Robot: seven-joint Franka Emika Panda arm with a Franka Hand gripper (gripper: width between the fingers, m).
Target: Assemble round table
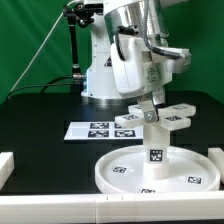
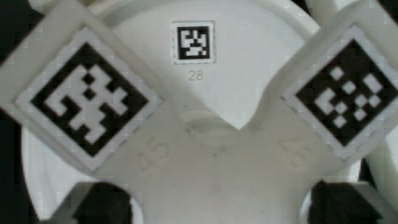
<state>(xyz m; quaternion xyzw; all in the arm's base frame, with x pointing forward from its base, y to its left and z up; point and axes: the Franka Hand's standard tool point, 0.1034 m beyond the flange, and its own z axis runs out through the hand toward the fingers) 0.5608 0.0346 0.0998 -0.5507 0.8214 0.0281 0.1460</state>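
A: Biggest first. Surface?
B: Black table (image 1: 40, 120). A large white rimmed round plastic disc (image 1: 115, 178) lies flat by the front edge, toward the front corner on the exterior view's right.

A: Next?
B: The marker board (image 1: 80, 130), thin flat white, lies mid-table behind the disc, toward the exterior view's left. It's apart from the disc.

A: Leg?
B: A short thick white plastic cylinder leg (image 1: 155, 142) stands upright in the middle of the disc, tag facing the front edge.

A: Foot?
B: A small flat white plastic cross-bar foot (image 1: 176, 122) is level right at the leg's top end. Seated or just above, can't tell. In the wrist view two tagged arms of the foot (image 2: 196, 130) spread apart.

A: End effector?
B: The gripper (image 1: 149, 104) points mostly down at the foot's centre. In the wrist view the gripper (image 2: 214, 200) is opening around it, dark fingers (image 2: 86, 205) either side of the hub.
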